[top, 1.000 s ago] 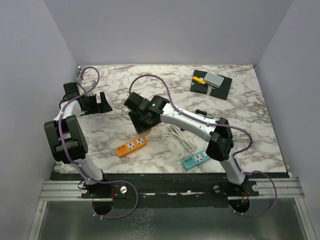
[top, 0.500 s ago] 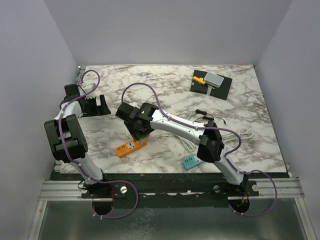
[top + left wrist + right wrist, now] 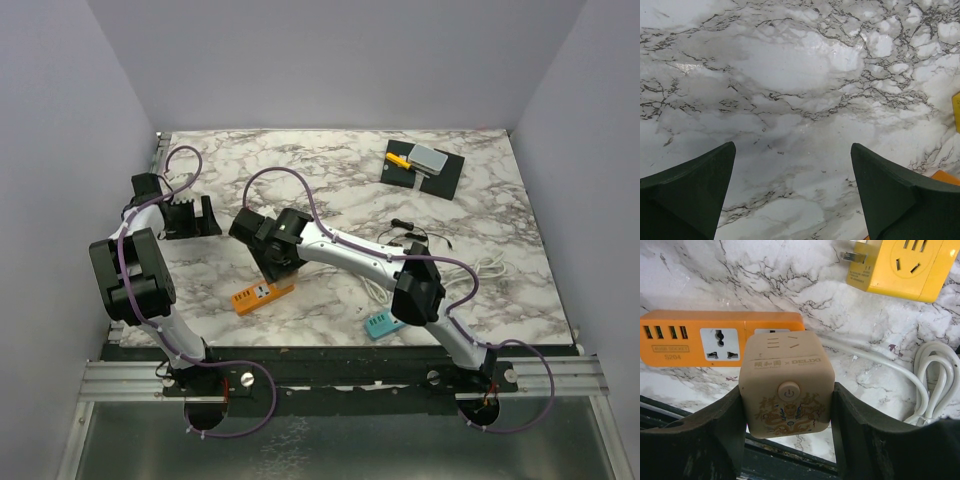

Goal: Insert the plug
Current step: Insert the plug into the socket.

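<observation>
Right wrist view shows right tool point(image 3: 786, 399) gripping plug point(image 3: 785, 375).

Bright even light, perhaps faint glare

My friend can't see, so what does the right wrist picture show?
The right pincer grips a beige cube adapter with a round button, in front of an orange power strip. A yellow cube adapter and white cable lie beyond on the marble table.

Tight right of the strip, open on the left
Beside the orange power strip point(image 3: 695, 337), a yellow adapter point(image 3: 900, 265) sits at 2 o'clock and a white cord point(image 3: 865, 359) at 3 o'clock; bare tabletop point(image 3: 800, 75) shows between the left jaws.
</observation>
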Action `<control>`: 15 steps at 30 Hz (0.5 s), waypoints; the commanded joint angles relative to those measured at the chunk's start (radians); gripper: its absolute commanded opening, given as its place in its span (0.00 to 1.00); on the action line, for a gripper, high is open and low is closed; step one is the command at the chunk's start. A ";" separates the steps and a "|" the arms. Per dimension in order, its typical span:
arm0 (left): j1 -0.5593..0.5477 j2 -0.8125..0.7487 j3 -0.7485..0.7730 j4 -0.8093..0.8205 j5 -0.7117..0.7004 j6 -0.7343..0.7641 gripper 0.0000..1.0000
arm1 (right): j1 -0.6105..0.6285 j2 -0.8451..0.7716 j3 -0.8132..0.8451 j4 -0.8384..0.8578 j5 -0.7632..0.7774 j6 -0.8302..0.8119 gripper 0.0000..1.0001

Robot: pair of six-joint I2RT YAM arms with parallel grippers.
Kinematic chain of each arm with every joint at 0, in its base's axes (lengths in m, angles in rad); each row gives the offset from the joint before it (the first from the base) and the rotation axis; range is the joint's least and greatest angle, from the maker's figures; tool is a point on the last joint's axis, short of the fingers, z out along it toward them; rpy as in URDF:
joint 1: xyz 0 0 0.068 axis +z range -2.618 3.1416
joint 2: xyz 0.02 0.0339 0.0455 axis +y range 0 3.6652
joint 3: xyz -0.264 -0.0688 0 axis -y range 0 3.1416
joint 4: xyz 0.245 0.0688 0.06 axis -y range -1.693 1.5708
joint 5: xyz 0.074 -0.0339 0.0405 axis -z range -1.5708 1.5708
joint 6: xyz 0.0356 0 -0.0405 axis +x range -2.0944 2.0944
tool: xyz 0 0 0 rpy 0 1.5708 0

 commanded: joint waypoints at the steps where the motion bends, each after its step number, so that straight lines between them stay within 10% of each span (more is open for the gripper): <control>1: 0.000 0.000 -0.022 -0.008 -0.020 0.022 0.99 | 0.012 0.023 0.045 -0.007 0.027 0.039 0.01; 15: 0.000 -0.020 -0.037 -0.008 -0.031 0.036 0.99 | 0.029 0.042 0.057 -0.011 0.060 0.055 0.01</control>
